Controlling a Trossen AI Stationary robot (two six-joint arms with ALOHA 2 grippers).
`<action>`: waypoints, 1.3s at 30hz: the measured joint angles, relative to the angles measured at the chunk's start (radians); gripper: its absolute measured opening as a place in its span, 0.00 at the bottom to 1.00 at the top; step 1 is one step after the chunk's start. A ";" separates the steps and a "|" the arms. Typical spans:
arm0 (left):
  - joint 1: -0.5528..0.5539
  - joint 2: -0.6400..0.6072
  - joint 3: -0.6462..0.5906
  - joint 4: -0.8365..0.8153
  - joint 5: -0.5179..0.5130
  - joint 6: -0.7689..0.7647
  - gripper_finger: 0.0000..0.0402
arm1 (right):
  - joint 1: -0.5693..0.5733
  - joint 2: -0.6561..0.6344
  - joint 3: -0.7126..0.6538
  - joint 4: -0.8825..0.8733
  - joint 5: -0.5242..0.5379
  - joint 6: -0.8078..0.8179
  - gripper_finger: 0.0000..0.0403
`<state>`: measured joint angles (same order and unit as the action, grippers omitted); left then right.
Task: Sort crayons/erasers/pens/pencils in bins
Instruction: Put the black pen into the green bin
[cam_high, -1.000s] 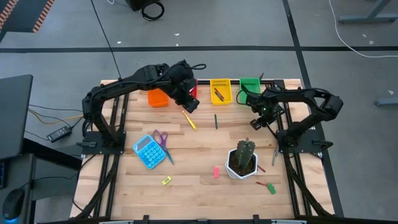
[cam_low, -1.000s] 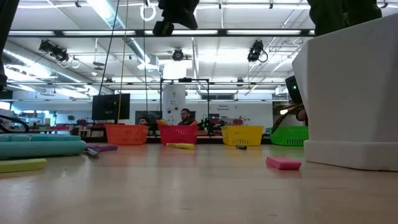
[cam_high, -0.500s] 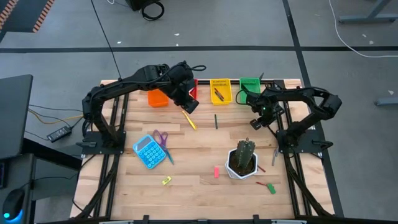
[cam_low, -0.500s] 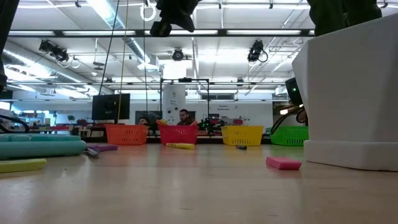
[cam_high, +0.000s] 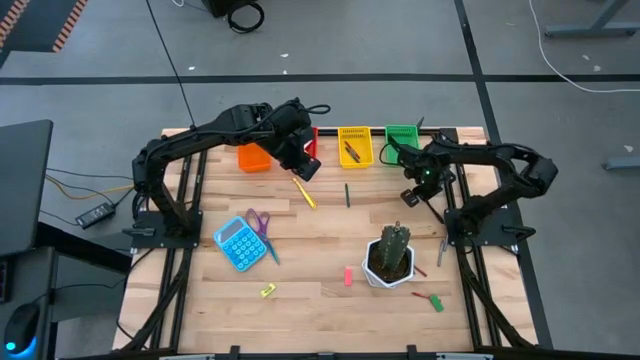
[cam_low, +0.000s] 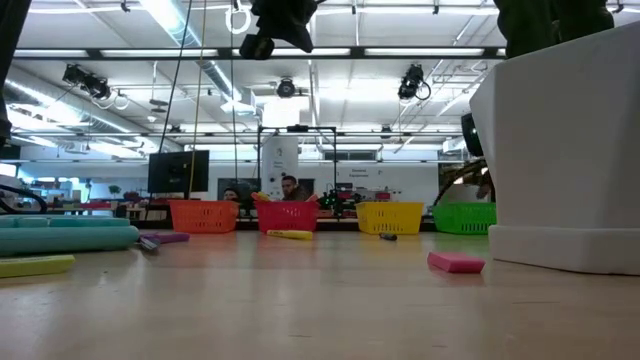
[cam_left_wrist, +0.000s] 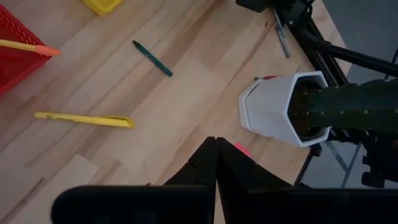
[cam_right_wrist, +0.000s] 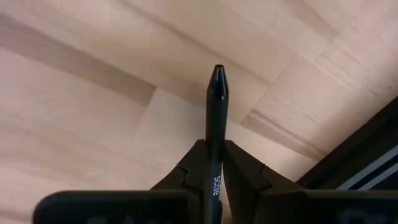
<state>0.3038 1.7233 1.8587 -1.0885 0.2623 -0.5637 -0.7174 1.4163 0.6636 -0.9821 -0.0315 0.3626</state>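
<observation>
At the table's far edge stand the orange bin (cam_high: 253, 157), the red bin (cam_high: 313, 138), the yellow bin (cam_high: 355, 146) and the green bin (cam_high: 402, 137). My left gripper (cam_high: 306, 166) hangs shut and empty above the table in front of the red bin (cam_left_wrist: 15, 59), where a pencil (cam_left_wrist: 28, 46) sticks out over the rim. My right gripper (cam_high: 412, 194) points down near the table's right edge, in front of the green bin, shut on a black pen (cam_right_wrist: 216, 112). A yellow pen (cam_high: 304, 193) and a dark green crayon (cam_high: 347, 194) lie flat on the wood between the arms. My right gripper pinches the black pen's barrel (cam_right_wrist: 215, 163) between its two fingers, coming from above and pointing down. The pen's pointed end (cam_right_wrist: 217, 73) reaches out past the fingertips. Whether the pen still lies on the wood or is raised off it, I cannot tell.
A white cactus pot (cam_high: 390, 258) stands near the right front. A blue calculator (cam_high: 237, 243) and purple scissors (cam_high: 260, 225) lie at the left. A pink eraser (cam_high: 348, 276), a yellow-green eraser (cam_high: 268, 291) and a green eraser (cam_high: 436, 303) lie near the front edge.
</observation>
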 joint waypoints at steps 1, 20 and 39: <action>0.000 0.000 0.000 0.000 0.000 -0.002 0.05 | 0.000 -0.020 0.000 -0.001 -0.010 0.000 0.12; 0.000 0.000 0.000 0.049 -0.005 -0.063 0.06 | -0.023 -0.098 0.378 -0.019 0.003 -0.075 0.12; -0.053 0.000 0.000 0.049 -0.042 -0.080 0.07 | -0.245 0.307 0.719 -0.048 0.062 -0.348 0.12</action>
<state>0.2507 1.7233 1.8587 -1.0397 0.2207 -0.6441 -0.9623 1.7236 1.3823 -1.0303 0.0303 0.0146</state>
